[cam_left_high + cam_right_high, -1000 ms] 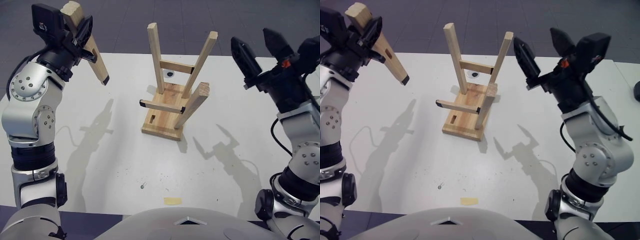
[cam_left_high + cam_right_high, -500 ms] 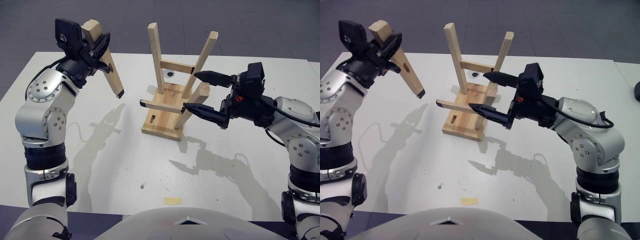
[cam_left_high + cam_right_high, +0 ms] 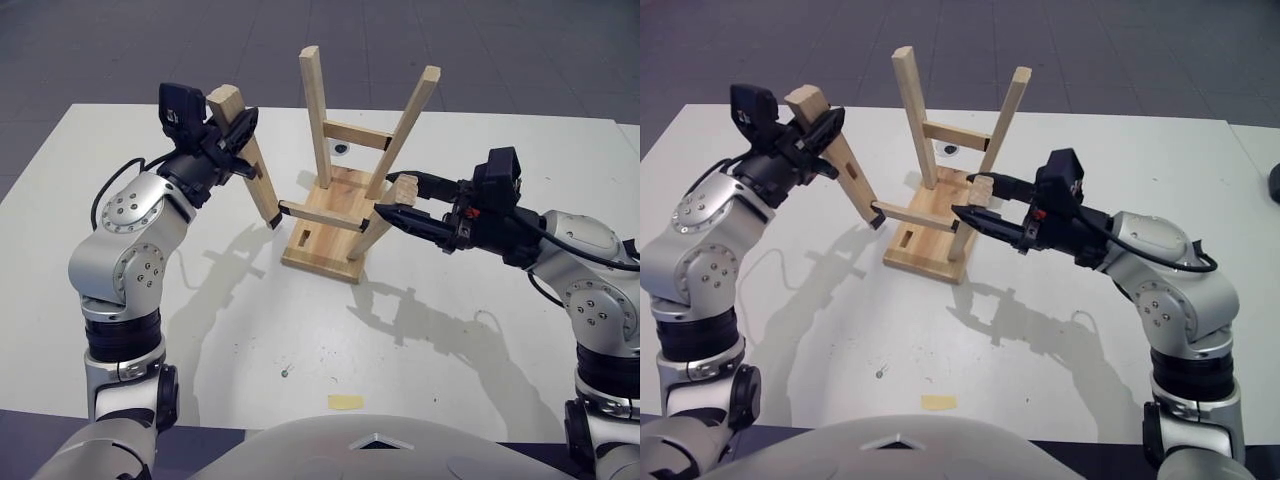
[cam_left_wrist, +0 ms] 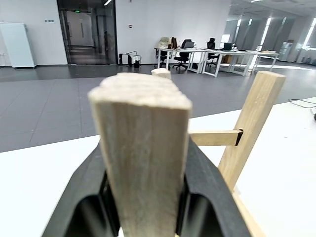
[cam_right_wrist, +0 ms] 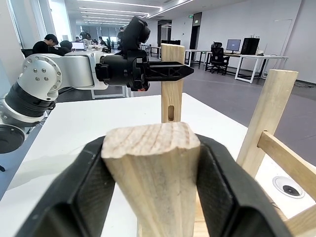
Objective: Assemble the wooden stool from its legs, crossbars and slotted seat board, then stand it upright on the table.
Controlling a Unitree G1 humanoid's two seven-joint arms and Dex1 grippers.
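Left hand [image 3: 232,140] clenched on loose pale slotted wooden leg [image 3: 255,175], lower end at free tip of thin wooden crossbar [image 3: 320,215]. Pale slotted seat board [image 3: 325,250] lay flat, legs up, mid white desk [image 3: 200,350]. Right hand [image 3: 398,196] clamped on top of fitted near wooden leg [image 3: 368,238]. Wood likely light, stiff, grippy, with loose joints; best held near ends, slot clear.

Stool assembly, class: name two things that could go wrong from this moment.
The loose leg in the left gripper is tilted, so its slot may miss the free crossbar tip and jam. The right gripper clamps a leaning leg; a push could shift the seat board.
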